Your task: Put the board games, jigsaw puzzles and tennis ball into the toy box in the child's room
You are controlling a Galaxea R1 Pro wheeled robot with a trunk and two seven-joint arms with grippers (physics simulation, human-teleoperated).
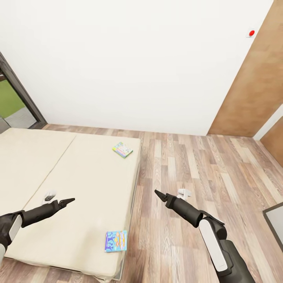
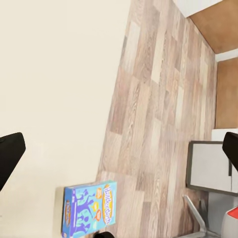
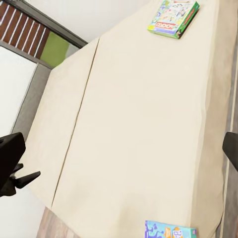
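Locate the blue board game flat on the bed, close to the mattress corner nearest the robot and just inside the edge that borders the floor. Locate the pastel board game flat at the far corner on the same side, well apart from the first. Note the left gripper hanging over the mattress, above and short of the blue box, with jaws wide apart in the left wrist view and nothing between them. Note the right gripper out over the floor beside the bed, likewise spread wide in the right wrist view and empty. Expect the main hazard at the first grasp: a thin box lying flush on a soft surface offers little edge to pinch, so a descent that lands on the lid instead of straddling an edge probably presses the box into the mattress or skates it sideways. Treat any push toward the near edge as critical (very little mattress remains on that side), since a slide there likely drops the box to the floor. Avoid a reach for the pastel box from the present stance; judge it too far for either arm. Beware a one-corner pinch, which may let the box swing and slip on the way to the toy box.
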